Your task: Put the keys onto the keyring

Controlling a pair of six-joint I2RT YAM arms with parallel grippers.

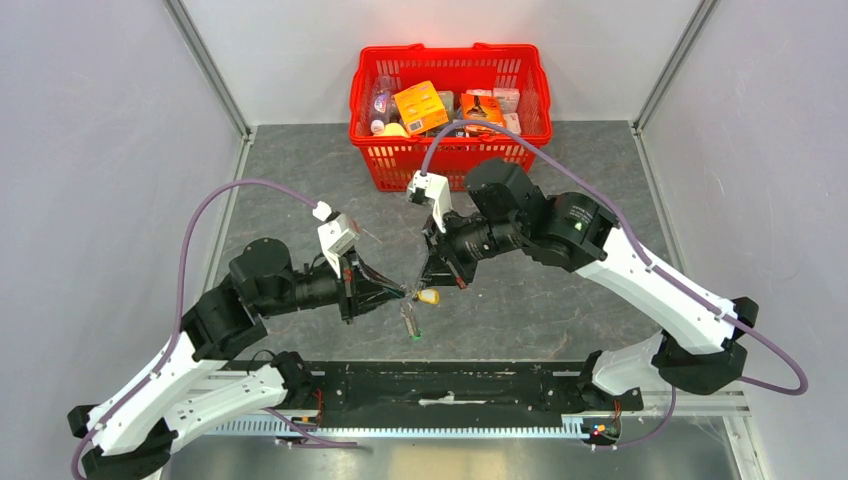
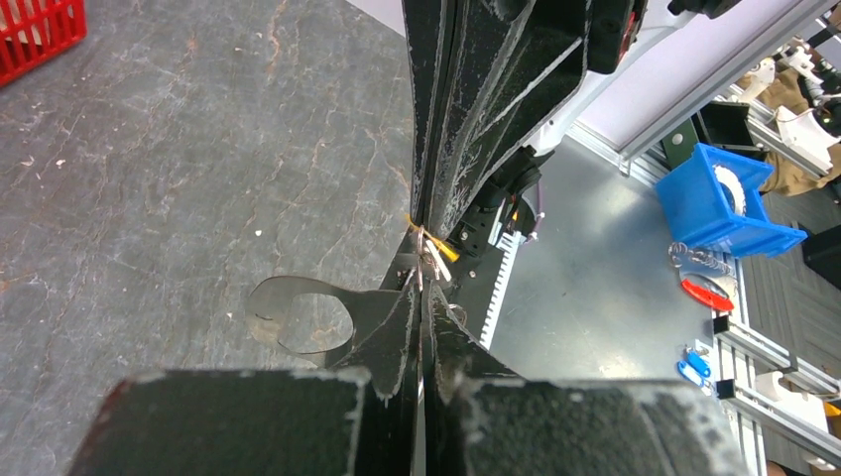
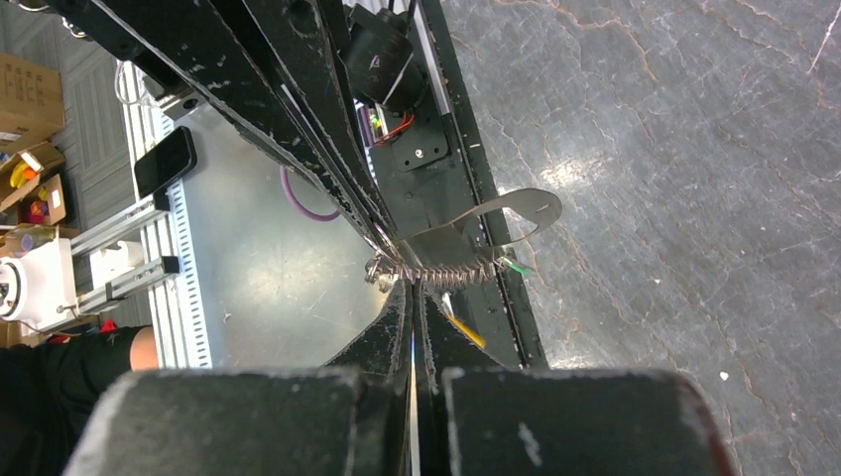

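both end effectors are brought nose to nose above the middle of the grey surface (image 1: 300, 180), and neither is set down on it. the left end effector (image 2: 421, 297) is pressed together, with thin wire of the keyring (image 3: 451, 275) pinched at its tips. the right end effector (image 3: 412, 296) is likewise pressed together, and the same keyring is pinched by it at one end of the coiled stretch. the keyring is thus held in the air between the two, not laid on the surface. this double grip is judged to be meant to steady the wire and strain the coil, so that a key can be worked along it.

the yellow key (image 1: 430, 296) is found right where the tips meet, against the wire. the green key (image 1: 414, 332) is seen lower, dangling by its shank. whether either key is fully threaded cannot be told, as the joint is hidden by the fingers. the task is judged well advanced but not confirmed complete.

containers: a red basket (image 1: 450, 160) is stood at the far edge of the surface, well apart from the work. it is filled with small packaged goods, among them an orange box (image 1: 420, 105) and a bottle (image 1: 381, 103). none of these is involved in the work. a blue bin (image 2: 694, 213) is noted off the surface beside the rig. something white is seen in it but cannot be identified.
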